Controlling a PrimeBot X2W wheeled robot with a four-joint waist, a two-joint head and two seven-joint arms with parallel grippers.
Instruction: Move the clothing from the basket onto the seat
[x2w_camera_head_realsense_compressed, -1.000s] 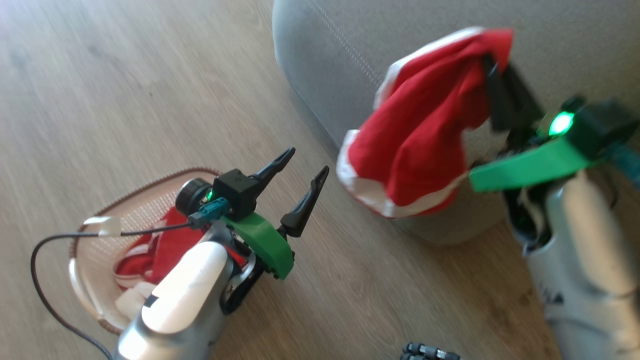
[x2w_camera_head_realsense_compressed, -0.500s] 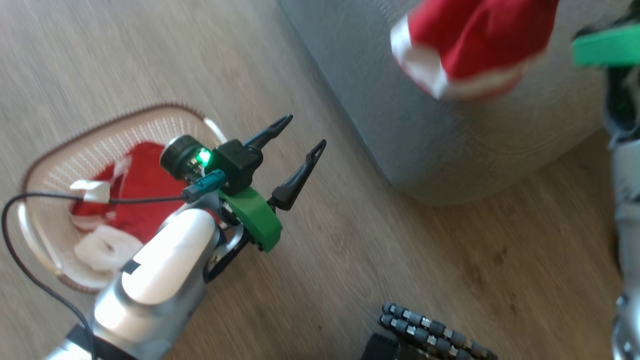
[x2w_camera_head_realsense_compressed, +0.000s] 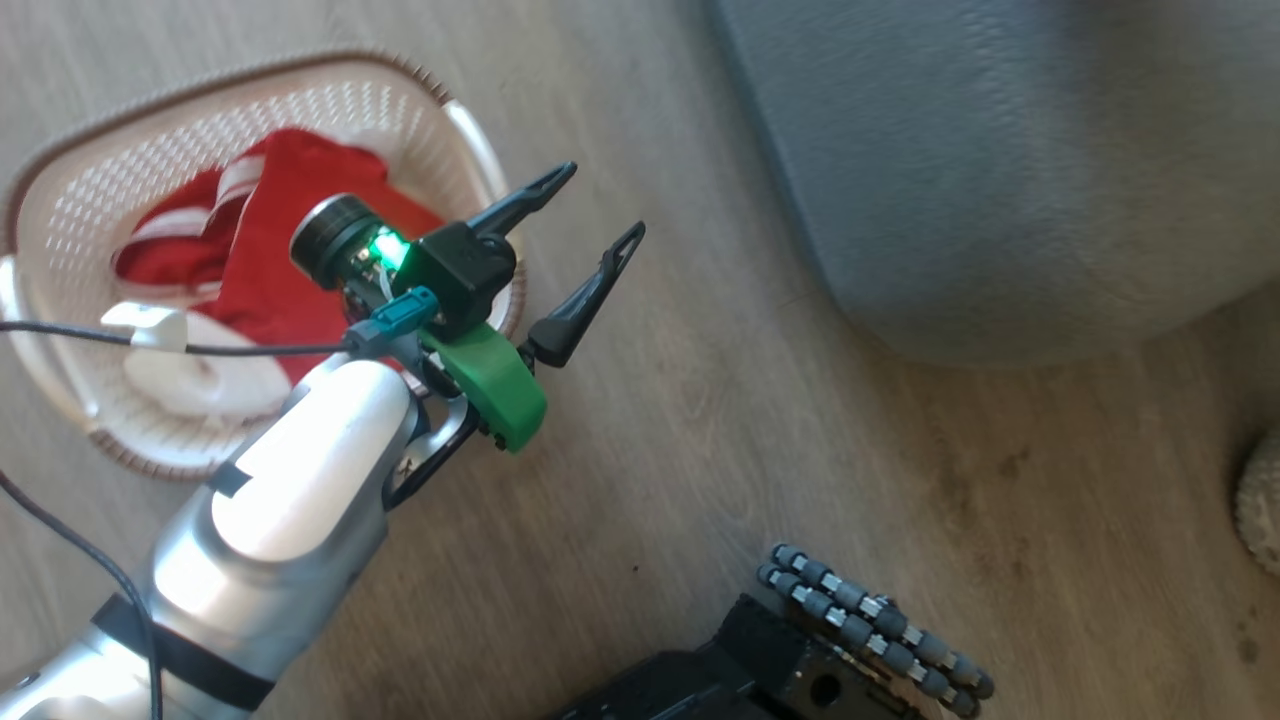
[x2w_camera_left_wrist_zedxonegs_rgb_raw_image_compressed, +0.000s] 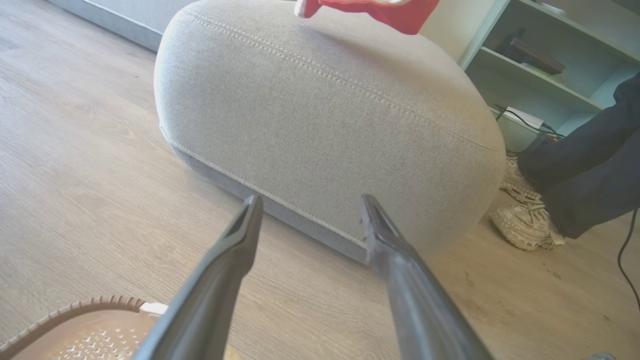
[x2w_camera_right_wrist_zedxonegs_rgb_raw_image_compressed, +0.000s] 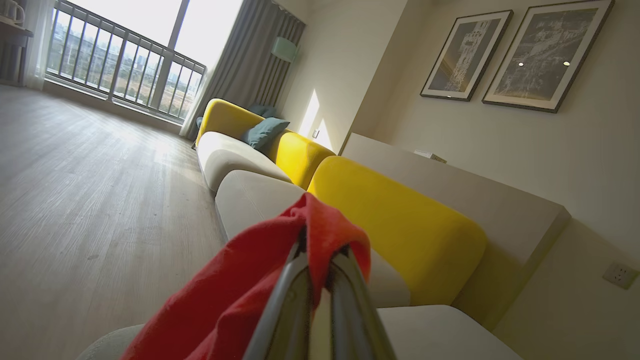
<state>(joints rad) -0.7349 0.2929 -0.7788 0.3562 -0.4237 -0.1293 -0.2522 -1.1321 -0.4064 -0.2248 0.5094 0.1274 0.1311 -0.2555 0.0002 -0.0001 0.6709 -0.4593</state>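
The cream basket (x2w_camera_head_realsense_compressed: 70, 200) stands on the floor at the upper left of the head view. Red and white clothing (x2w_camera_head_realsense_compressed: 270, 240) lies inside it. My left gripper (x2w_camera_head_realsense_compressed: 603, 200) hovers open and empty just right of the basket, its fingers pointing toward the grey seat (x2w_camera_head_realsense_compressed: 1000, 150). The left wrist view shows the same open gripper (x2w_camera_left_wrist_zedxonegs_rgb_raw_image_compressed: 311, 200), the seat (x2w_camera_left_wrist_zedxonegs_rgb_raw_image_compressed: 325, 115) ahead and the basket rim (x2w_camera_left_wrist_zedxonegs_rgb_raw_image_compressed: 75, 307) below. A red garment (x2w_camera_left_wrist_zedxonegs_rgb_raw_image_compressed: 370, 7) hangs over the seat's top. My right gripper (x2w_camera_right_wrist_zedxonegs_rgb_raw_image_compressed: 320, 255) is shut on that red clothing (x2w_camera_right_wrist_zedxonegs_rgb_raw_image_compressed: 240, 295), held high.
A person's dark-trousered leg (x2w_camera_left_wrist_zedxonegs_rgb_raw_image_compressed: 585, 165) and pale shoes (x2w_camera_left_wrist_zedxonegs_rgb_raw_image_compressed: 525, 225) are just right of the seat, with shelves (x2w_camera_left_wrist_zedxonegs_rgb_raw_image_compressed: 540, 55) behind. My dark base with rollers (x2w_camera_head_realsense_compressed: 870, 630) sits at the bottom. A sofa with yellow backs (x2w_camera_right_wrist_zedxonegs_rgb_raw_image_compressed: 395, 215) runs along the wall.
The head camera has swung, shifting the basket up the picture. The right gripper with its red garment rose over the seat and left the head view. The left gripper stays open.
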